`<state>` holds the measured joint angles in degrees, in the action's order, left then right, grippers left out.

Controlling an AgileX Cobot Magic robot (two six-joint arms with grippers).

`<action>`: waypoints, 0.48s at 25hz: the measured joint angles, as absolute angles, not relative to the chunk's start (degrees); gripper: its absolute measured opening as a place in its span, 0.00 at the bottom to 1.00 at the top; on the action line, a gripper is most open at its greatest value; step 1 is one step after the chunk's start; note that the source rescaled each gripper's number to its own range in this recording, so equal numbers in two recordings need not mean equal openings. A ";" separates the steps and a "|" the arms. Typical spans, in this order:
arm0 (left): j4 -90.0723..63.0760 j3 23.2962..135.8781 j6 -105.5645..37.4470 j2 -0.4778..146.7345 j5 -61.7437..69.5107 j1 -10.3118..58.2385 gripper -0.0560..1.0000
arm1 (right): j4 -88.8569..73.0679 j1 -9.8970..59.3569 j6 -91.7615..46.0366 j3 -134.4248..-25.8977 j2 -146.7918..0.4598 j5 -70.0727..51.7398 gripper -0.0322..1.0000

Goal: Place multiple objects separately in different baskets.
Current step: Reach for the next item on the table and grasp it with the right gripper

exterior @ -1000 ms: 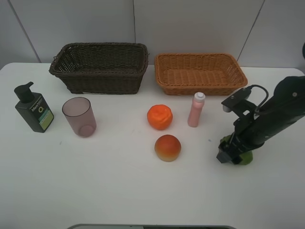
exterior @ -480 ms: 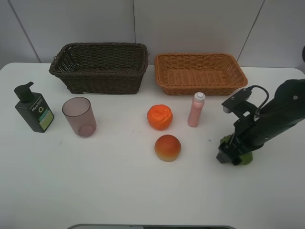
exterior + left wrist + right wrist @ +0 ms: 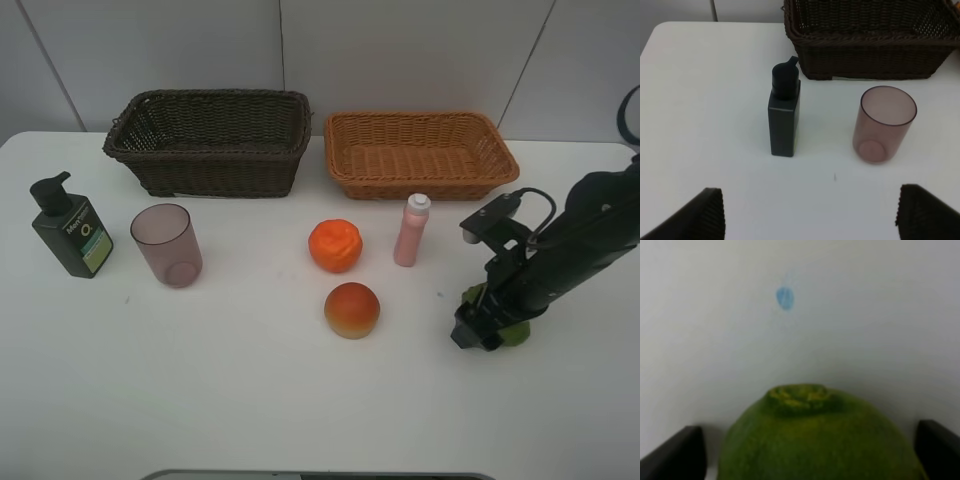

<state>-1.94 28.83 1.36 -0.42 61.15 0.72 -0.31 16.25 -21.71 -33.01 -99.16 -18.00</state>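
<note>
My right gripper point(image 3: 487, 325) is down on the table at the right, its jaws either side of the green fruit point(image 3: 514, 333). In the right wrist view the green fruit point(image 3: 815, 440) fills the space between the dark fingertips point(image 3: 675, 452), with a slim gap still showing on one side. My left gripper point(image 3: 810, 215) hangs open over the table, facing the dark green pump bottle point(image 3: 784, 117) and the pink-brown cup point(image 3: 883, 124). The orange fruit point(image 3: 335, 245), peach-like fruit point(image 3: 352, 309) and pink bottle point(image 3: 411, 230) stand mid-table. The dark basket point(image 3: 210, 140) and tan basket point(image 3: 420, 155) are at the back.
The pump bottle point(image 3: 68, 228) and cup point(image 3: 167, 245) stand at the left of the white table point(image 3: 240, 390). A small blue mark point(image 3: 785, 297) lies on the tabletop beyond the green fruit. Both baskets show nothing inside.
My right arm has shifted slightly down and left over the green fruit, and its jaws have drawn in a little around it. Nothing else has moved.
</note>
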 joint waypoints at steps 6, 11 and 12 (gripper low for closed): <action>-1.94 28.83 1.36 -0.42 61.15 0.72 0.89 | -0.79 16.25 -21.71 -33.01 -99.36 -16.77 0.43; -1.94 28.83 1.36 -0.42 61.15 0.72 0.89 | -0.79 16.25 -21.71 -33.01 -99.36 -16.62 0.43; -1.94 28.83 1.36 -0.42 61.15 0.72 0.89 | -0.79 16.25 -21.71 -33.01 -99.36 -16.62 0.43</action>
<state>-1.94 28.83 1.36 -0.42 61.15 0.72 -0.79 16.25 -21.71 -33.01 -99.36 -16.62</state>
